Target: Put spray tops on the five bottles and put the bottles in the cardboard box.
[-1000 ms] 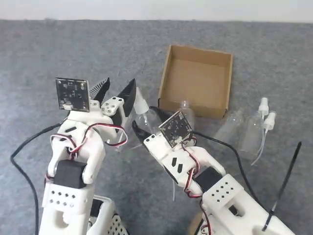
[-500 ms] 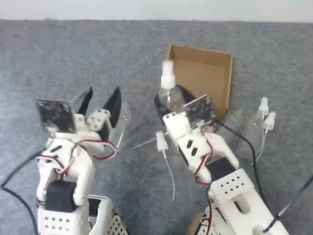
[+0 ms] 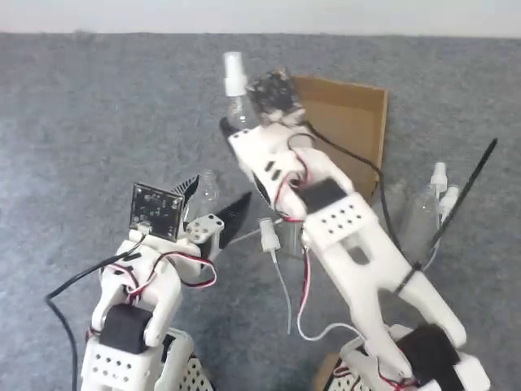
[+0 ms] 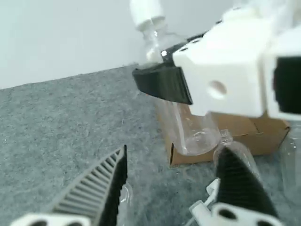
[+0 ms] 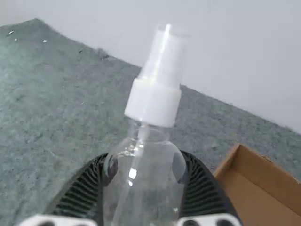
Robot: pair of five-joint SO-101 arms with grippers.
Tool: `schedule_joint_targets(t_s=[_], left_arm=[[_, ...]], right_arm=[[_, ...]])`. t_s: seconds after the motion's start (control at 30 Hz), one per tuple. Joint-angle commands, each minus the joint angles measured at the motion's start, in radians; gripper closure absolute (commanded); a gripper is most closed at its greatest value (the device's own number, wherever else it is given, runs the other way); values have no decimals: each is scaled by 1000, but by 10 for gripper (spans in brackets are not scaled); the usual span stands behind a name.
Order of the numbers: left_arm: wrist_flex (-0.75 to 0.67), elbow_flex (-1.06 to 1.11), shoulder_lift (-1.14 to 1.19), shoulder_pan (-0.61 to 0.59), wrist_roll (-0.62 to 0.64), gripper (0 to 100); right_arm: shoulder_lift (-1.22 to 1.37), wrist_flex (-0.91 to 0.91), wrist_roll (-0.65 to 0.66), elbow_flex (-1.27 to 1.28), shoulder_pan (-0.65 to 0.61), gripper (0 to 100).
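My right gripper [image 3: 238,124] is shut on a clear bottle [image 3: 237,104] with a white spray top [image 3: 234,67], held upright in the air by the cardboard box's [image 3: 370,124] near-left corner. The right wrist view has this bottle [image 5: 149,162] between the black fingers [image 5: 82,190]. My left gripper [image 3: 218,204] stands open and holds nothing, low over the carpet, beside a topless bottle [image 3: 207,187]. A loose spray top [image 3: 269,236] with its tube lies just right of it. In the left wrist view the open gripper [image 4: 169,188] faces the held bottle [image 4: 188,134] and the box [image 4: 265,136].
More clear bottles [image 3: 422,216] lie on the carpet right of the box, with two loose white spray tops [image 3: 444,189]. The right arm's white body [image 3: 350,244] stretches across the middle. A white perforated robot part sits at the near edge, by the left arm's base.
The right arm has lifted the capped bottle off the carpet and carried it up and toward the far left of the box. The left gripper has swung right, still open.
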Motion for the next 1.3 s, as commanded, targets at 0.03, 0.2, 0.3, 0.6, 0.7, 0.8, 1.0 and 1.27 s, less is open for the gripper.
schedule_joint_targets(t_s=[0.03, 0.2, 0.3, 0.6, 0.7, 0.8, 1.0, 1.27], left_arm=[[-137, 56, 17, 0, -8, 660], [-216, 67, 86, -49, -8, 660], [-253, 67, 141, -58, -8, 660], [-276, 54, 193, -52, -8, 660], [-276, 56, 193, -52, -9, 675], [-276, 56, 193, -60, -9, 700], [-284, 62, 192, -121, -6, 825], [-325, 81, 192, -184, -8, 958]], right_arm=[[-15, 143, -9, -152, -68, 992], [-143, 265, -11, -123, -90, 992], [-254, 314, -6, -80, -88, 992], [-394, 309, -3, 35, -70, 992], [-371, 214, -3, 35, 2, 992], [-303, 77, -2, 29, 96, 992], [-41, -8, -5, -138, 206, 992], [268, -102, -8, -347, 254, 992]])
